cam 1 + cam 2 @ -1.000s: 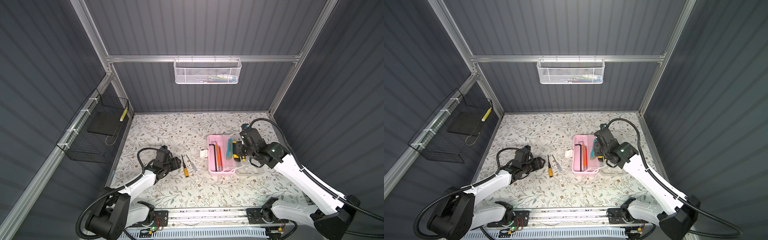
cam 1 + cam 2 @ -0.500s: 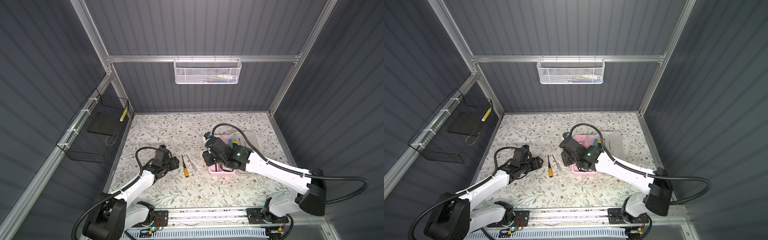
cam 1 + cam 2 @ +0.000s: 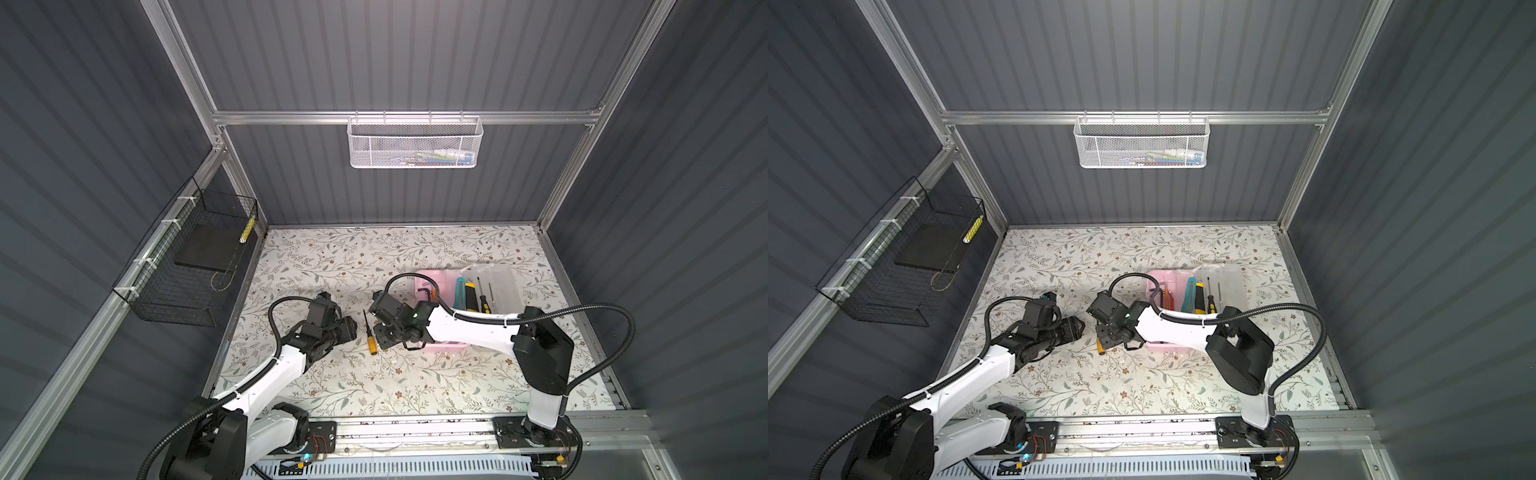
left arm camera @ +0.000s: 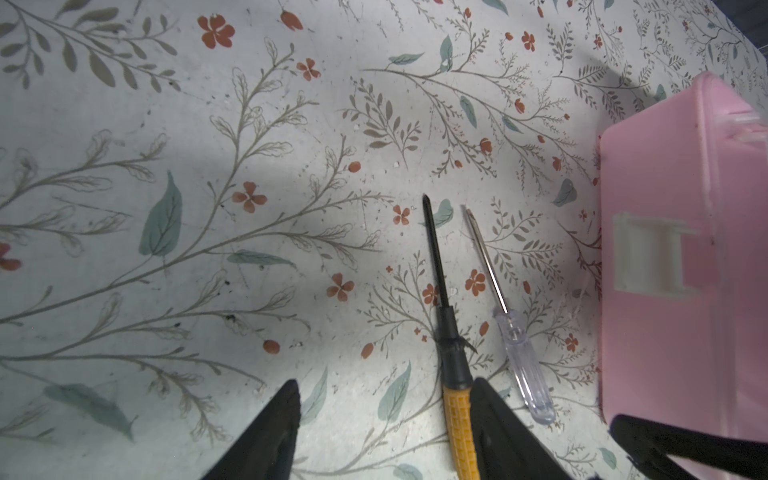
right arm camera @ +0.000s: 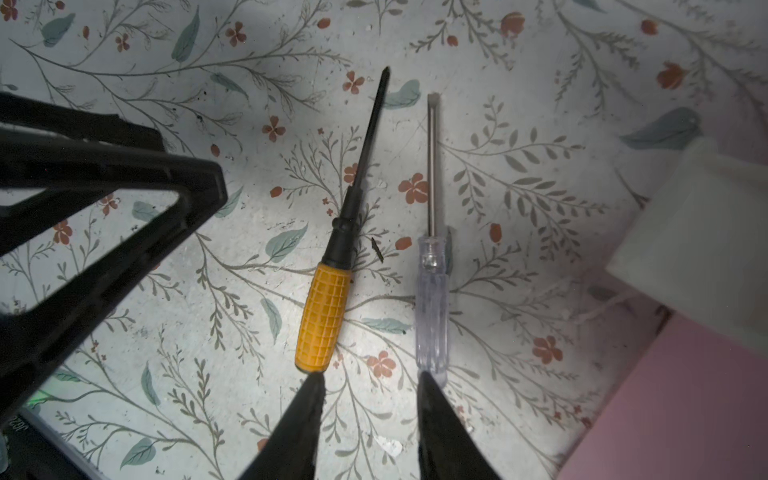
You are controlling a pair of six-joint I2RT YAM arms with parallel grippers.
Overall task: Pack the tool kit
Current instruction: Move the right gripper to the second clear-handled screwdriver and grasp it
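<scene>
Fingers [image 5: 301,419] of the right gripper [image 5: 370,380] stand a little apart with nothing between them. Their tips are close to the handle ends of two tools lying side by side on the flowered table [image 3: 374,386], just beside the pink box [image 3: 446,345].

Of the pair, the clear-handled screwdriver [image 5: 432,307] lies closer to the box and the yellow-handled screwdriver [image 5: 324,320] just beyond it. The left gripper [image 4: 385,383] sits low on the far side of that pair from the box, spread wide and gripping nothing. The yellow handle lies on the table beyond its fingertips.

The box is open, with a white latch [image 4: 648,257] on the wall facing the pair and its frosted lid [image 3: 505,286] folded out flat on the opposite side. Inside lie a black hex key [image 3: 424,291] and an orange tool [image 3: 433,294]. A teal tool [image 3: 459,286] and a black-and-yellow tool [image 3: 470,297] lie near the hinge, in the box or on the lid, I cannot tell which. Two thin screwdrivers [image 3: 481,291] lie on the lid.

Well behind the box, on the back wall, a white mesh basket [image 3: 415,143] holds a few coloured items too small to name. On the side wall beyond the left gripper, a black wire basket [image 3: 187,266] holds a dark flat slab [image 3: 208,249] and a yellow speckled stick [image 3: 248,230].
</scene>
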